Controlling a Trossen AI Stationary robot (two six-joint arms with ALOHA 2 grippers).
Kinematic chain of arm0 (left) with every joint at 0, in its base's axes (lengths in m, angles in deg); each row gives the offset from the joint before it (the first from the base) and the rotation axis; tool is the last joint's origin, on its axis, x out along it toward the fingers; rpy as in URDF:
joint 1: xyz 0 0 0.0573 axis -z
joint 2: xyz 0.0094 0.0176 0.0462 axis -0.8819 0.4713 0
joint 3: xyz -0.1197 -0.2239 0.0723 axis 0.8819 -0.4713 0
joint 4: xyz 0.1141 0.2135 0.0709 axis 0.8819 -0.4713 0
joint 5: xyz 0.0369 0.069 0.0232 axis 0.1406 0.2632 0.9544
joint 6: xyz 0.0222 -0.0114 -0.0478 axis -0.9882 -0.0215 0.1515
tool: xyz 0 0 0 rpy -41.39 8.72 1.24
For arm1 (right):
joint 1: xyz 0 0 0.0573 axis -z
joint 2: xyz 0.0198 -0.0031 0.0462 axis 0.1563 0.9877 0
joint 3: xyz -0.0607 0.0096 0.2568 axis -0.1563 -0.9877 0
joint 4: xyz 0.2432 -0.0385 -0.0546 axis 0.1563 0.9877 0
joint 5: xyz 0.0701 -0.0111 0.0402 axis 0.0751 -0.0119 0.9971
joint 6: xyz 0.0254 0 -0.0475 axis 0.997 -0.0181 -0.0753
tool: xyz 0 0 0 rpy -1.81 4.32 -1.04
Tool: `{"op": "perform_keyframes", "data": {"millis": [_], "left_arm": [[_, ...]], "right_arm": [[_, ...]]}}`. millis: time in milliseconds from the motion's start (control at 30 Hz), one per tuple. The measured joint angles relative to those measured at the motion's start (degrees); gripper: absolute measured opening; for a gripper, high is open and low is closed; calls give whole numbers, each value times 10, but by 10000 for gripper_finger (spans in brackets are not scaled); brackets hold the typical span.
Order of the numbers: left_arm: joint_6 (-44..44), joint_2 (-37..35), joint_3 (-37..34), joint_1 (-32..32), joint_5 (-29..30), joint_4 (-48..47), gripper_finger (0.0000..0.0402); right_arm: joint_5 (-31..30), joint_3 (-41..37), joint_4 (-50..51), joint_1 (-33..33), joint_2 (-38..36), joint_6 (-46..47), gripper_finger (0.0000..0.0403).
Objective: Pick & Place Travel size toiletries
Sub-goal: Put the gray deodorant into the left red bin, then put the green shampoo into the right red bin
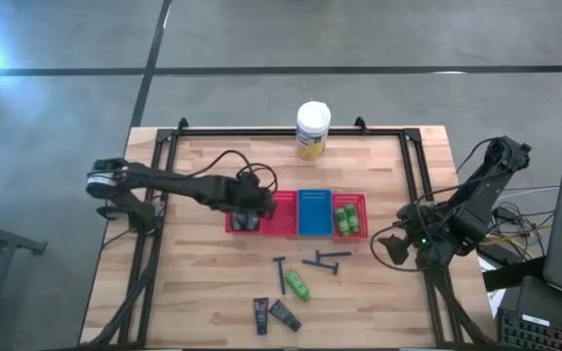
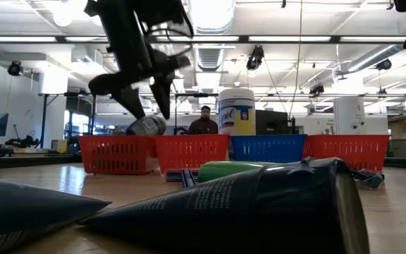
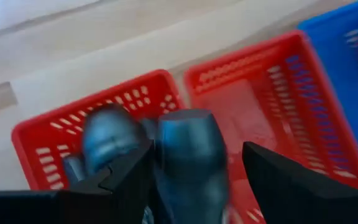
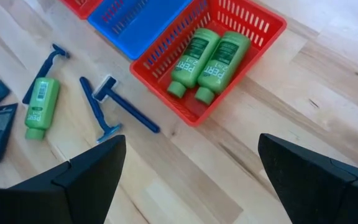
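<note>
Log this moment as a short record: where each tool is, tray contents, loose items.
left tool: over the leftmost red tray, a grey bottle below its fingers
right tool: open, waiting at the table's right edge
rightmost red tray: two green bottles
blue tray: looks empty
loose on table: one green bottle, razors, two black tubes

Both arms are dark, nearly black, built of slim jointed links. The left arm (image 1: 179,185) has a pale grey band at its base joint and a black cable looping above its wrist, and its gripper (image 3: 191,180) ends in wedge-shaped black fingers (image 3: 126,180). The right arm (image 1: 466,200) shows a small green light near the surface (image 1: 213,292) edge, and its gripper (image 4: 188,180) has broad, flat black fingers (image 4: 312,174).
</note>
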Motion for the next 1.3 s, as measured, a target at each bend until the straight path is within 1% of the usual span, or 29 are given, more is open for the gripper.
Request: {"op": "perform_keyframes", "data": {"millis": [67, 133, 200, 267, 333, 433, 567, 667, 733, 800, 933, 1100, 1200, 1300], "left_arm": [[-6, -14, 0, 21, 2, 9, 247], [-50, -28, 0, 49, -1, 31, 248], [-138, -39, 0, 80, -22, 73, 247], [-241, -42, 0, 114, -60, 126, 247], [-309, -41, 0, 148, -80, 162, 247], [-333, -35, 0, 182, -84, 169, 247], [-322, -39, 0, 195, -80, 132, 247], [-315, -56, 0, 198, -92, 78, 247], [-330, -72, 0, 205, -95, 42, 247], [-357, -92, -2, 215, -95, 19, 247], [-384, -145, -33, 243, -97, 9, 247], [-370, -221, -94, 287, -96, 17, 247], [-360, -267, -130, 314, -87, 26, 247], [-346, -309, -161, 336, -59, 29, 247]], "right_arm": [[0, 0, 0, 0, 0, 0, 364], [0, 0, 0, 0, 0, -3, 364], [0, 0, 0, 0, 0, -11, 364], [2, 0, -1, 0, 0, -20, 364], [13, 0, -13, 1, 0, -34, 364], [52, 0, -58, 13, 4, -61, 364], [84, 0, -164, 32, 41, -106, 364], [111, 0, -261, 59, 96, -114, 364], [136, 0, -329, 81, 143, -119, 364], [158, 10, -371, 106, 197, -125, 364], [189, 75, -372, 143, 303, -116, 364], [209, 199, -362, 173, 415, -144, 364], [216, 280, -320, 186, 488, -154, 364], [235, 358, -279, 198, 559, -174, 364]]}}
